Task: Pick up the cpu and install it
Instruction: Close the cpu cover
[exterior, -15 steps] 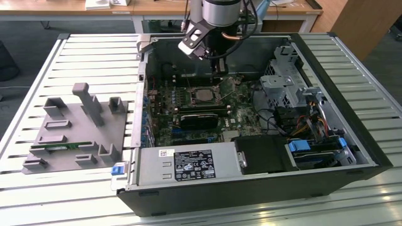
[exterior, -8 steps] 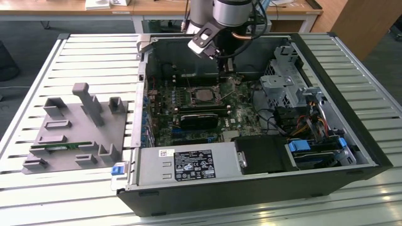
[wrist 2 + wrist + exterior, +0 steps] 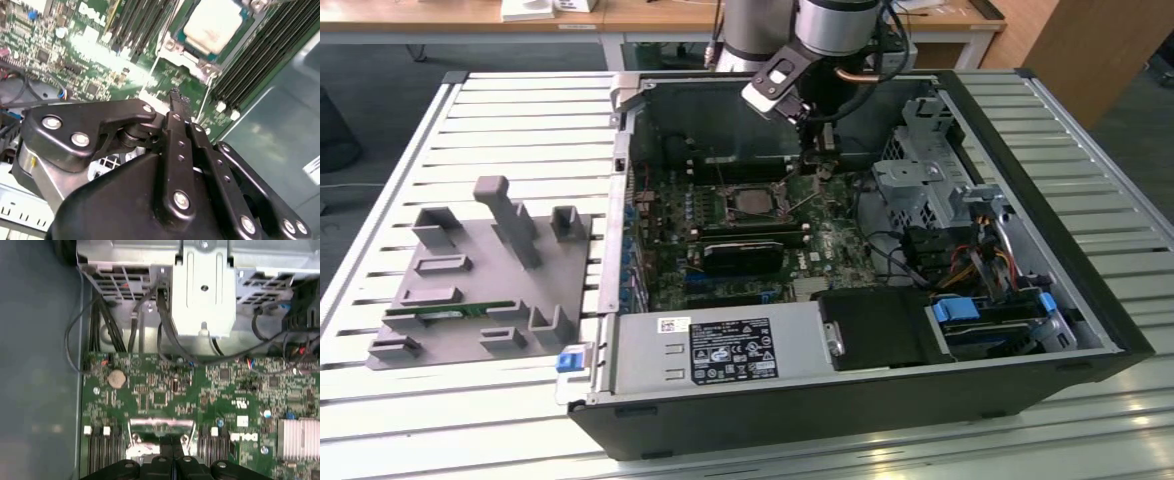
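The cpu [image 3: 214,26], a flat square chip with a silver-grey top, lies in the motherboard socket [image 3: 750,203] inside the open computer case [image 3: 1067,290]. My gripper [image 3: 819,166] hangs over the board just toward the exterior view's right of the socket, a little above the board. In the second wrist view my gripper [image 3: 175,96] has its two black fingers [image 3: 178,145] pressed together with nothing between them, and the cpu sits apart from the tips. In the first wrist view my gripper [image 3: 172,444] sits right at the socket's metal frame [image 3: 161,426].
A grey plastic tray [image 3: 480,285] with upright posts stands at the exterior view's left on the slatted table [image 3: 520,110], with a green memory stick [image 3: 443,312] in it. Inside the case are a drive cage [image 3: 927,175], cables [image 3: 921,255] and the power supply [image 3: 720,350].
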